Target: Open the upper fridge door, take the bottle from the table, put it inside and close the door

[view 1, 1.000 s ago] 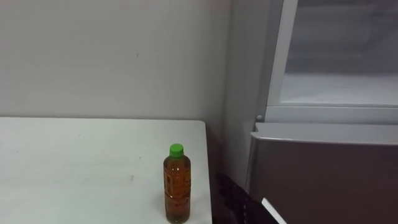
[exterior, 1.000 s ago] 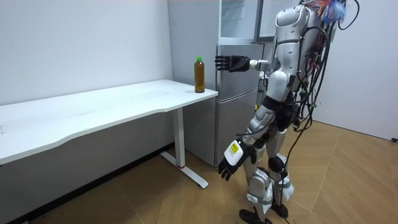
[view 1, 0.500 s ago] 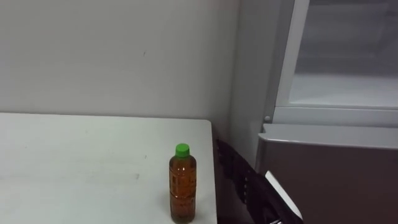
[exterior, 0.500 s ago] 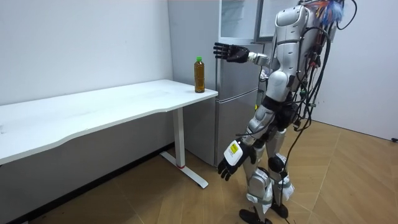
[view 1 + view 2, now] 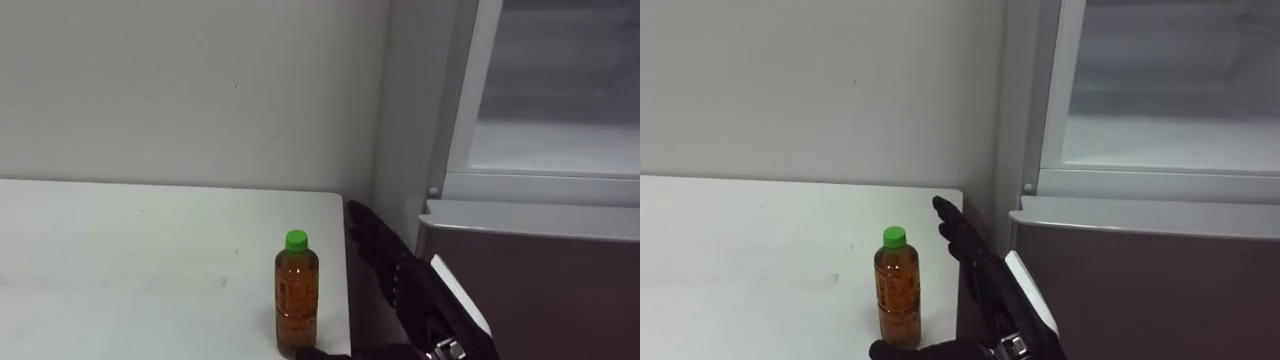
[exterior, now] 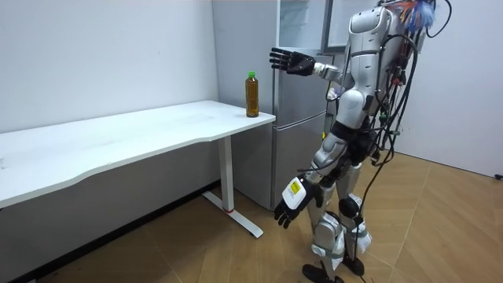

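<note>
- The bottle stands at the tabletop's right edge, within reach.
- I hold the right hand open beside it to grasp; the left hand hangs relaxed.

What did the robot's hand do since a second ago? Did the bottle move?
The right hand rose and reached forward beside the bottle, fingers straight, with the thumb low near the bottle's base. It has not taken hold of it. The bottle stayed upright near the corner of the table, and the left hand stayed hanging by the leg.
</note>
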Controlling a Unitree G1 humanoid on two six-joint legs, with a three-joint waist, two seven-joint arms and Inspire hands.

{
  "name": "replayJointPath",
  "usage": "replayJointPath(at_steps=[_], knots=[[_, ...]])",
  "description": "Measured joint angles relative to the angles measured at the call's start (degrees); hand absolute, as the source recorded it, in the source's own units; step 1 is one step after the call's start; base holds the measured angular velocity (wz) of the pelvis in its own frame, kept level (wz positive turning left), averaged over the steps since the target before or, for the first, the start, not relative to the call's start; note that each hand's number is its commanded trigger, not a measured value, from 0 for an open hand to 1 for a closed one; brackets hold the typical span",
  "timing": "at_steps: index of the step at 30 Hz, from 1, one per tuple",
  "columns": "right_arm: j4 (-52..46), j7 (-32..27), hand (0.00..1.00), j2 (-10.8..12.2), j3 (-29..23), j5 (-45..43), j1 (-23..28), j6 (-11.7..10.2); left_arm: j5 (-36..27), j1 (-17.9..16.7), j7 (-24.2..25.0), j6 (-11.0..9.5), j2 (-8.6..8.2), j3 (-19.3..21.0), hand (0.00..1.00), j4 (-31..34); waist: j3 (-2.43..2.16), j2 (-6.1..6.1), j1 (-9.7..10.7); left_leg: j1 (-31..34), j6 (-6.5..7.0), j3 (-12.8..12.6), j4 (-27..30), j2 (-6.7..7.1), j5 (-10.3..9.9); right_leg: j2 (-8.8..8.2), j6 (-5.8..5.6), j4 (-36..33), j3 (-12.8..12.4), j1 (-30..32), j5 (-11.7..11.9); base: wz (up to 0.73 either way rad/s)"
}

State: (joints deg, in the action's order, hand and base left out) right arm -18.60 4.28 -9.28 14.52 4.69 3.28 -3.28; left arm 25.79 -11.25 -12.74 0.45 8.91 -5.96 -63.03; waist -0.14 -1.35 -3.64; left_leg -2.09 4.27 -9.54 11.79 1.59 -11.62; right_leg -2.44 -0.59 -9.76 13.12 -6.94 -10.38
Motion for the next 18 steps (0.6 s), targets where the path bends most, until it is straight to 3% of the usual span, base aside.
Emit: replayJointPath(at_steps=[10, 14, 18], knots=[[2.91, -1.2, 0.0, 0.26, 0.14, 10.58, -0.01, -0.44, 0.06, 0.3, -0.31, -0.2, 0.37, -1.93, 0.0, -0.02, 0.19, -0.46, -1.54, 0.55, 0.05, 0.53, 0.27, 0.1, 0.03, -0.14, -0.03, 0.03, 1.63, 0.05, 0.01, 0.02], [5.0, -2.33, 0.0, 0.73, 0.13, 11.42, -0.69, -0.44, 0.1, 0.13, -0.17, -0.05, 0.37, -2.0, 0.0, 0.17, 0.24, -0.5, -1.62, 1.48, 0.14, 1.23, 0.85, 0.16, 0.07, -0.43, -0.04, 0.03, 4.33, 0.3, 0.02, 0.12], [7.63, -4.85, 0.0, 0.66, 0.15, 11.25, -3.17, -0.44, 0.16, -0.02, -0.16, 0.01, 0.44, -1.97, 0.0, 0.69, 0.4, -0.63, -2.41, 1.87, 0.18, 1.49, 0.93, 0.18, 0.17, -0.46, -0.04, 0.0, 4.94, 0.53, 0.02, 0.04]])
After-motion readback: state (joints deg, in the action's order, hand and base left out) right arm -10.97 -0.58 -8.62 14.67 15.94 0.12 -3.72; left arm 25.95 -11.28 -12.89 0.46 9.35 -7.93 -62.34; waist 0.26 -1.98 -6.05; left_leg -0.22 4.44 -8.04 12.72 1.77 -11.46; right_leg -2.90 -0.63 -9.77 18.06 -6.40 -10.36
